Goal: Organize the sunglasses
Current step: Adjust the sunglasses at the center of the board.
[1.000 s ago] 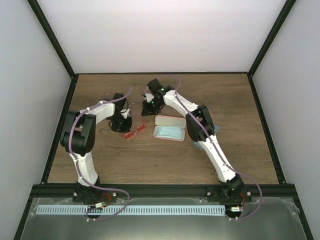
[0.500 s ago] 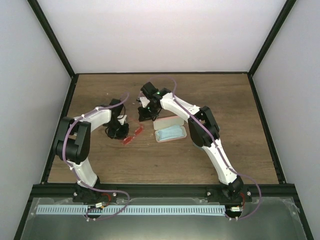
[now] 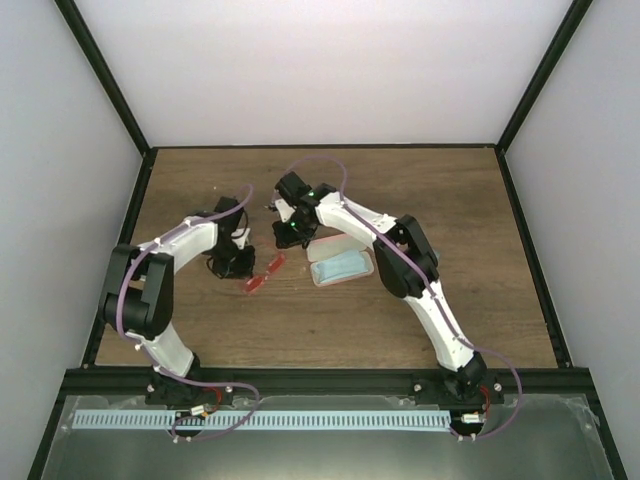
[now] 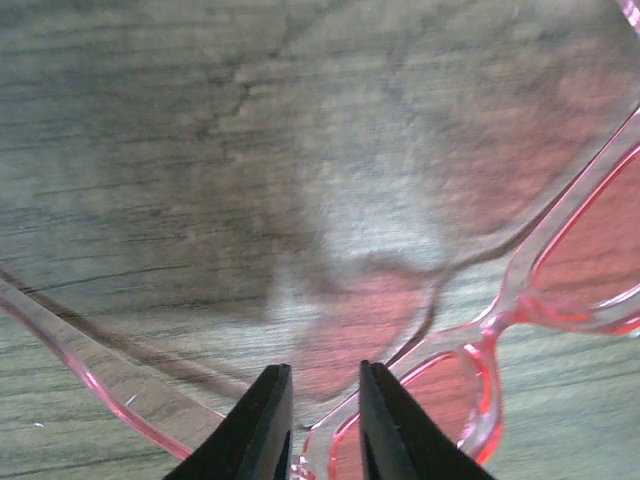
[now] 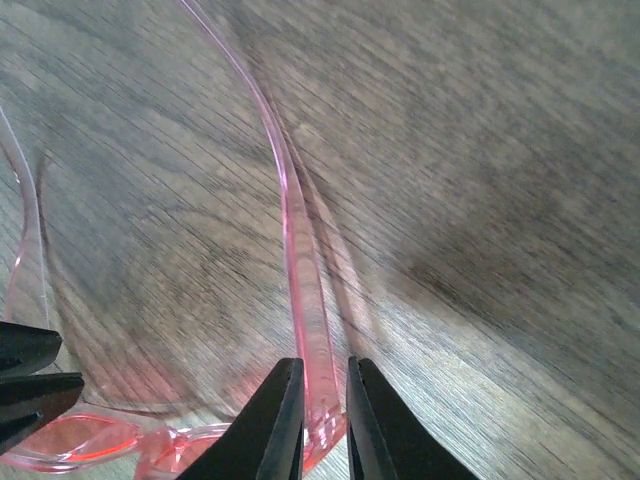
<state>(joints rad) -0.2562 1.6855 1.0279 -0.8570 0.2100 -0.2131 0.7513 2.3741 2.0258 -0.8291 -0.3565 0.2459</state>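
Observation:
A pair of reddish-pink sunglasses (image 3: 262, 277) lies on the wooden table between the two grippers. My left gripper (image 3: 240, 268) is low at the pair's left end. In the left wrist view its jaws (image 4: 325, 425) stand a little apart, with the frame's corner (image 4: 320, 445) in the gap and bare table beside it. My right gripper (image 3: 286, 242) is just above and to the right of the pair. In the right wrist view its jaws (image 5: 323, 425) are close around one thin pink arm of the sunglasses (image 5: 296, 250), which nearly fills the gap.
An open case (image 3: 335, 243) with a pink lid lies right of the sunglasses, a light blue cloth (image 3: 342, 267) in its lower half, close under the right forearm. Black frame rails (image 3: 300, 378) bound the table.
Both arms and the sunglasses have shifted a little left and toward the near edge. The left jaws have parted slightly. The case now sits tilted.

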